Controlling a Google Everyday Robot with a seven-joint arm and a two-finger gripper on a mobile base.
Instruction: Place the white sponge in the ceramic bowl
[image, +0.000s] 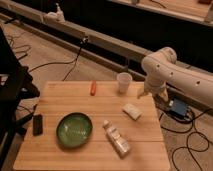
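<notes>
Camera view: light wooden counter (65, 102) on a tan floor (40, 52) w/ black cables (55, 63) trailing across it; low ledge (100, 40) and dark wall behind. White arm (172, 70) comes in from frame-right, bends at a rounded elbow and drops to the end effector (149, 93), which hangs at the counter's far right edge. It's wide open. Translucent cup (123, 82) stands just frame-left of the end effector. White sponge (132, 111) lies on the counter near it, slightly frame-left and toward the camera, apart from it, not gripped. White bottle (116, 138) lies flat further toward the camera. Ceramic bowl (74, 129), green, sits well apart to frame-left, nr the front. Orange stick-like item (93, 88) lies frame-left of the cup, black block (37, 124) at the far-left edge. Blue box (178, 109) on the floor, frame-right of the end effector.
</notes>
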